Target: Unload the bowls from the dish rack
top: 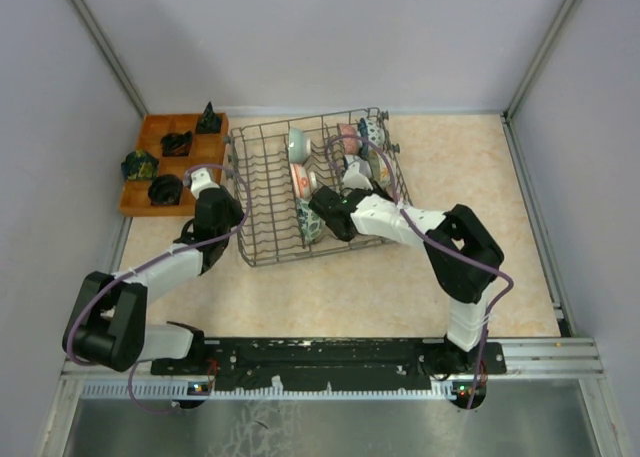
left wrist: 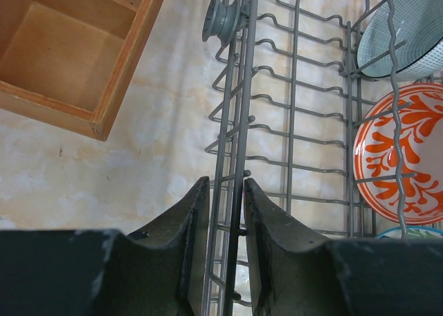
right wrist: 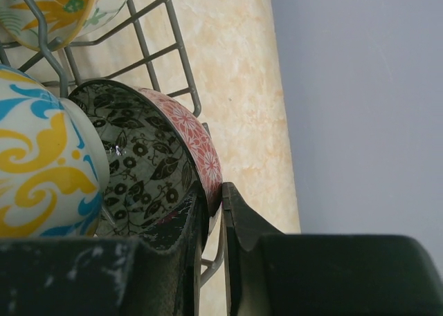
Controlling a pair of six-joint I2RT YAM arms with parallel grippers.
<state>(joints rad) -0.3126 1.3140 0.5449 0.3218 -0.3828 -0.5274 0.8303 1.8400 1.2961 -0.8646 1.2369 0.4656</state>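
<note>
A: What's hidden?
B: The red bowl's (right wrist: pixel 149 164) lower part is behind the right fingers (right wrist: pixel 234 212). They're pinched on its rim, in the rack (top: pixel 262 192). A yellow-blue bowl (right wrist: pixel 41 171) is just left of them.
A: Left fingers (left wrist: pixel 197 205)?
B: Partly open, straddling the rack's edge wire.

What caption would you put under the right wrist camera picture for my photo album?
Right gripper pinching the rim of a red floral bowl in the dish rack, beside a yellow-and-blue bowl.

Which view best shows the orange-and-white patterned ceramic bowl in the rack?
Left wrist: the orange-and-white patterned ceramic bowl fills the right edge, pattern clear behind the grey wire dish rack. Top external shows it small, standing on edge. Right wrist does not show it.
</note>
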